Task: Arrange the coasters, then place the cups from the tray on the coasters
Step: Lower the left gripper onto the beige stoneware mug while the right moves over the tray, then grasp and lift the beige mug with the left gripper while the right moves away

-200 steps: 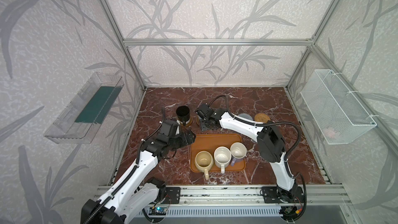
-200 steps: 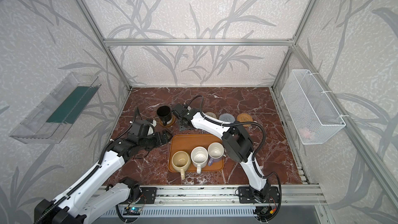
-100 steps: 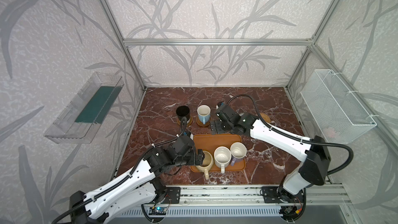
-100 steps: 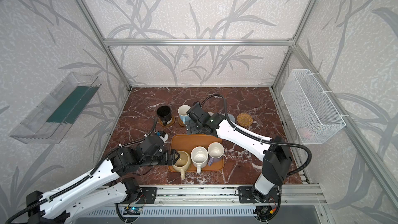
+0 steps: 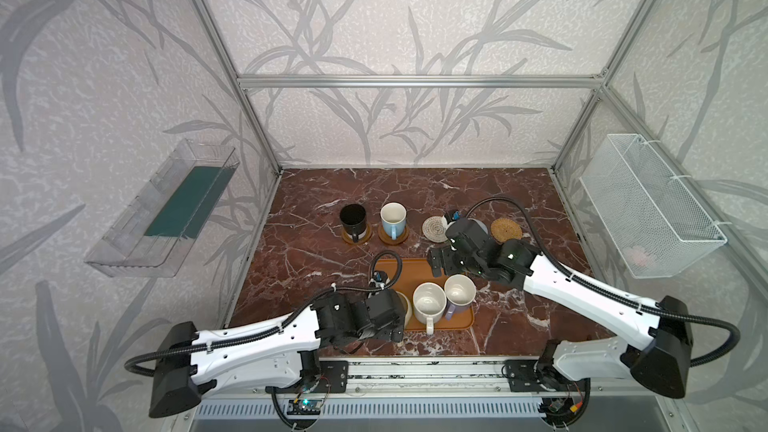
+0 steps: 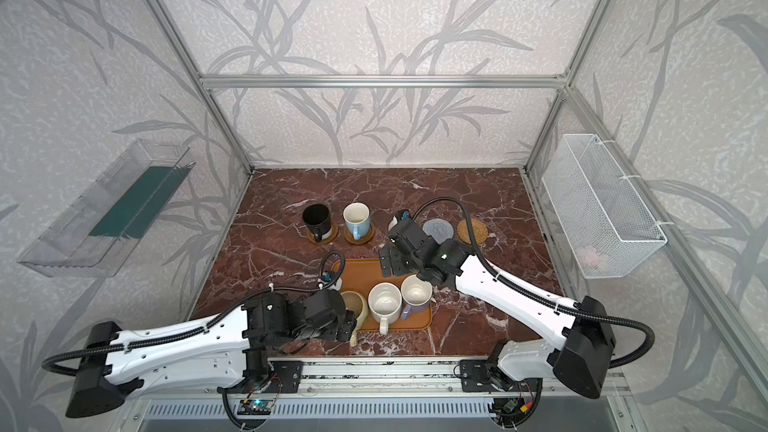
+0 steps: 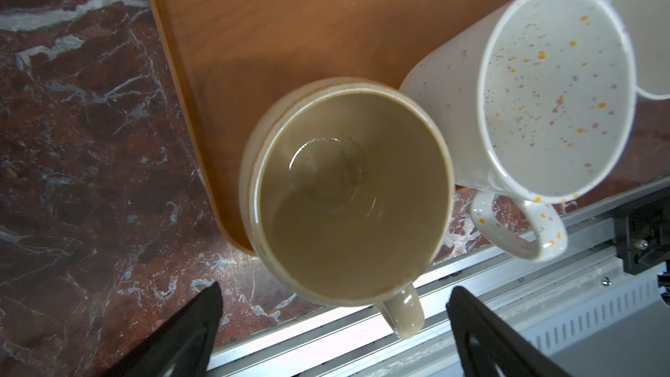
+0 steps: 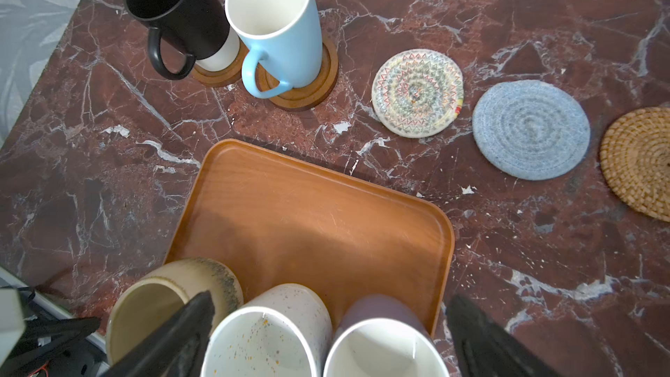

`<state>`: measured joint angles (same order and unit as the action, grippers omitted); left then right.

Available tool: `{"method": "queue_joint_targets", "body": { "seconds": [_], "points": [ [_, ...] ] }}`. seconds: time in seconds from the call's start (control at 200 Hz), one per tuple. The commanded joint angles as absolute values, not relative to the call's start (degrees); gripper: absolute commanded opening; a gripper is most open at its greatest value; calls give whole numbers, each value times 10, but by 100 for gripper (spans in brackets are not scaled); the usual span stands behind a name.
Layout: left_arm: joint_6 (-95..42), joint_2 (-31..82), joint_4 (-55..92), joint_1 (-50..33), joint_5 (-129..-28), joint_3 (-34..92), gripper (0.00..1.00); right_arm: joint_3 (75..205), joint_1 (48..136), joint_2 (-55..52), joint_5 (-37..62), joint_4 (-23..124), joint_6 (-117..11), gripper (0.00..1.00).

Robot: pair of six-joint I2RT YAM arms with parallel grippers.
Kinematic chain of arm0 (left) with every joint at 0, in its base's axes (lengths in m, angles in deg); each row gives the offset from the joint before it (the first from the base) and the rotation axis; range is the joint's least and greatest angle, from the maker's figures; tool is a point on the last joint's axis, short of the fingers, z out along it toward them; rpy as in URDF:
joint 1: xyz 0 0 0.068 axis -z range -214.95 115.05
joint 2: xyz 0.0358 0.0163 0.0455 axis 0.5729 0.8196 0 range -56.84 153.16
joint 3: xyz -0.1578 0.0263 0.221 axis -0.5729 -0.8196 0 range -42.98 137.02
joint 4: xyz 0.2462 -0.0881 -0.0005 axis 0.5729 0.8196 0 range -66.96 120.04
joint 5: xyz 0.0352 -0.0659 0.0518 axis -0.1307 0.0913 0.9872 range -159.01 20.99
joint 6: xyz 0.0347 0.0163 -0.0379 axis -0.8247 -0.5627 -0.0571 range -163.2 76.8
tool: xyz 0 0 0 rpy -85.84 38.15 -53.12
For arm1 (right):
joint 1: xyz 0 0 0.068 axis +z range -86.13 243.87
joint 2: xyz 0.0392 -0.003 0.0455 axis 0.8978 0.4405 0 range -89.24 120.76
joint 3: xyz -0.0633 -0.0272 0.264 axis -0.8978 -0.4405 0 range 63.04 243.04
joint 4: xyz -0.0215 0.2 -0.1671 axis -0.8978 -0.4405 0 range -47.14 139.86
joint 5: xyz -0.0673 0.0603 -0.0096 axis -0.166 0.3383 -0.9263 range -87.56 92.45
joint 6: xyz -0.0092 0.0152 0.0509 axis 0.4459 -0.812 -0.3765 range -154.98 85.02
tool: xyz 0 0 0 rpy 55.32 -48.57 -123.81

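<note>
Left hand point(image 7: 333, 288), spread open, hovers over the cream-yellow mug point(image 7: 348, 190) at the front-left corner of the tray point(image 7: 290, 23). Lower it to straddle the wall beside the handle, clear of the white mug point(image 7: 554, 92), then close.

Clear bin point(image 5: 124, 243) (green sheet point(image 5: 187, 205) inside) and wire basket point(image 5: 648, 201) flank the marble tabletop point(image 5: 316, 218)

- Both top views: mounted high at the front, aimed steeply down; the marble tabletop point(image 5: 316, 218) fills the lower centre of the frame.
- Left wrist: close, nearly straight down on the cream-yellow mug point(image 7: 348, 194).
- Right wrist: farther back, angled across the tray point(image 8: 308, 212).
- Wrist views share tray, cream-yellow mug and speckled white mug point(image 7: 554, 92).
</note>
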<state>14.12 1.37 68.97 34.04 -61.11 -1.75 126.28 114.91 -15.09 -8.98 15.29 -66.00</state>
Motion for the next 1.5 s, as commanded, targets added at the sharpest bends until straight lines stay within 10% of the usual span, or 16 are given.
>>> {"method": "queue_joint_targets", "body": {
  "seconds": [0.0,0.525,0.83,1.495],
  "points": [
    [168,20,690,351,-578,-20,99,1246,1152,-184,-88,156,-665,99],
    [193,83,665,373,-571,-37,99,1200,1152,-226,-78,156,-685,99],
    [202,120,631,373,-589,-58,62,1194,1152,-248,-84,150,-684,99],
    [188,126,637,373,-533,-39,23,1143,1152,-327,-57,163,-709,100]
  ]
}}
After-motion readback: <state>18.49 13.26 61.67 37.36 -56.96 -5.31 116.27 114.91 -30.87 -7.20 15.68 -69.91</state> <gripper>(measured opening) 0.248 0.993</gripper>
